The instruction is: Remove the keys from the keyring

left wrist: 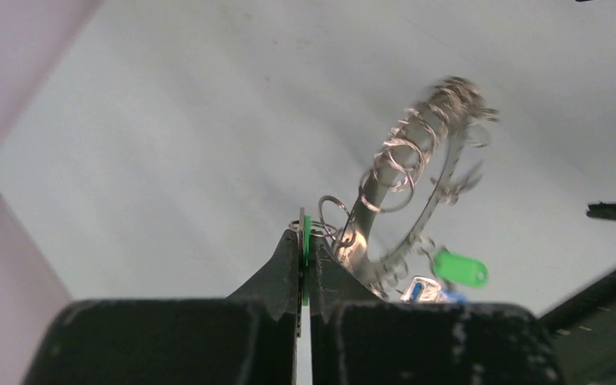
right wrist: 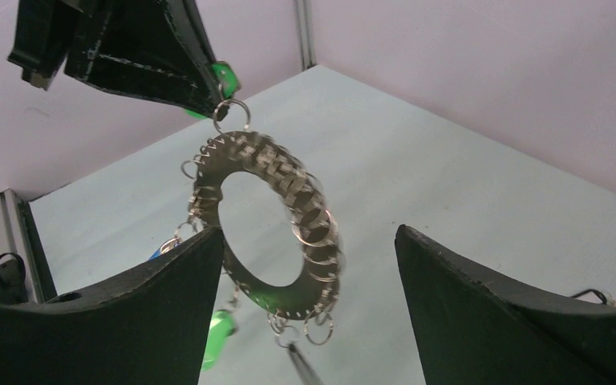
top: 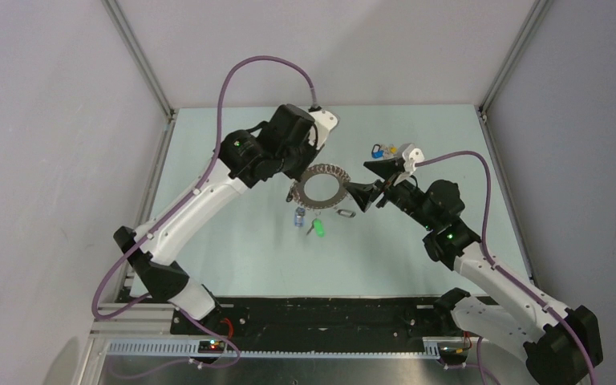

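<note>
The keyring hangs in the air at mid-table. My left gripper is shut on a green key head that sits on a small split ring at the keyring's rim. A lime key and a blue key dangle from the ring's low side. My right gripper is open just right of the ring. In the right wrist view the keyring hangs between and beyond the open fingers, with a lime key and a dark key below it.
A small bunch of blue- and yellow-headed keys lies on the pale table behind the right gripper. Grey walls and metal frame posts close the back and both sides.
</note>
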You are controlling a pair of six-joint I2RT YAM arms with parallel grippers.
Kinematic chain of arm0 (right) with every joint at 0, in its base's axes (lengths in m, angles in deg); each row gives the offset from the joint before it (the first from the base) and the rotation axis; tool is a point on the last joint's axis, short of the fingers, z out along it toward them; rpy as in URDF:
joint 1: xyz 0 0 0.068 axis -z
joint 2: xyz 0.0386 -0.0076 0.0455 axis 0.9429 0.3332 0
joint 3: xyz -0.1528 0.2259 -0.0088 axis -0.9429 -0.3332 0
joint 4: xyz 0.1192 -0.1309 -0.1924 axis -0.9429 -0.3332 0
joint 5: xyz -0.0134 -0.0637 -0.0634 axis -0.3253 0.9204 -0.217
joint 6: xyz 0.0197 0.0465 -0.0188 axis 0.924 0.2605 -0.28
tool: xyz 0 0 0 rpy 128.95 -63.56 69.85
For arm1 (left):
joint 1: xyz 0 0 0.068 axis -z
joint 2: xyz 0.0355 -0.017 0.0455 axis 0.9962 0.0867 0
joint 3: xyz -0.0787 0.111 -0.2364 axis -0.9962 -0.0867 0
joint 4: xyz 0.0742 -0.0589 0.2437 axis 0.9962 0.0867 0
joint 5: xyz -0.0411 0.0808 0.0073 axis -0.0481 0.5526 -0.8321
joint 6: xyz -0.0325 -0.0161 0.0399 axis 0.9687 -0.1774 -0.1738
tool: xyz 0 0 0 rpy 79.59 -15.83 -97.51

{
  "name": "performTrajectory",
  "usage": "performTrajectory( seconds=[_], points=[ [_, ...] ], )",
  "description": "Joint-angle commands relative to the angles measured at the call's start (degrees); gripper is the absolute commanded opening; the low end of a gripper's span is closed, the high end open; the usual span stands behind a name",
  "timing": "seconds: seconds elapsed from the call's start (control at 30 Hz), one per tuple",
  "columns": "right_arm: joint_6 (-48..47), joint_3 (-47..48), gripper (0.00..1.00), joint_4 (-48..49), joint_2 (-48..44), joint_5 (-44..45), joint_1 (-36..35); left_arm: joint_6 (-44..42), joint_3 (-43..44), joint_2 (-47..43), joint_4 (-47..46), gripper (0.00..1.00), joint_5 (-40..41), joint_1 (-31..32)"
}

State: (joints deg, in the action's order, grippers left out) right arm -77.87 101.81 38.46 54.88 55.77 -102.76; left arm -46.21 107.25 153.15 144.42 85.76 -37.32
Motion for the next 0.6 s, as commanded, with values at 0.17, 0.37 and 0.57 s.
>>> performTrajectory(
  seconds=[0.17, 0.37, 0.57],
  points=[
    [-3.82, 0.18, 0.73, 11.08, 2.70, -8.87, -0.74, -15.69, -9.05, -3.97, -16.69, 0.00, 14.75, 6.02],
    [-6.06, 0.17, 0.60, 12.78, 5.12, -13.08, -0.90, -18.93, -23.18, -14.94, -28.72, 0.00, 5.04, 6.00],
    [-9.32, -0.01, 0.45, 10.40, 5.64, -15.32, -2.68, -17.52, -32.21, -20.25, -33.49, 0.00, -0.55, 6.05]
  ],
)
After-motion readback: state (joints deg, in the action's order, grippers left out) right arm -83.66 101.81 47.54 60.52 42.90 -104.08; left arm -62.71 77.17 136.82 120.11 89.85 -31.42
